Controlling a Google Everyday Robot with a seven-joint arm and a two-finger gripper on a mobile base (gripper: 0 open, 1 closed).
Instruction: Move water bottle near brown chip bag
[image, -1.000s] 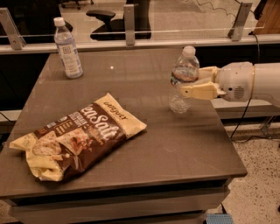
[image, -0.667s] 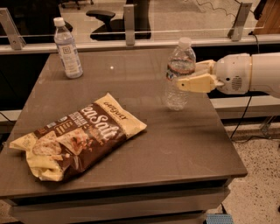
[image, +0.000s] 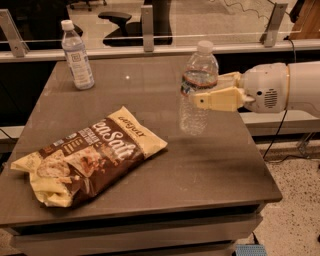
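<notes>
The water bottle (image: 197, 87) is clear and ridged, with a white cap and a dark label band, and stands upright right of the table's middle, its base just above the tabletop. My gripper (image: 200, 95) comes in from the right and is shut on the bottle's middle; its cream fingers (image: 217, 99) clasp it. The brown chip bag (image: 87, 155) with white "Sea Salt" lettering lies flat at the front left, its near corner about a hand's width left of the bottle.
A slimmer bottle (image: 76, 55) with a white-and-blue label stands at the table's back left. The grey table (image: 210, 170) ends close on the right and front. A rail with glass (image: 150, 45) runs behind the table.
My gripper has carried the water bottle leftward over the table, closer to the chip bag. The bag and the slim bottle have not moved.
</notes>
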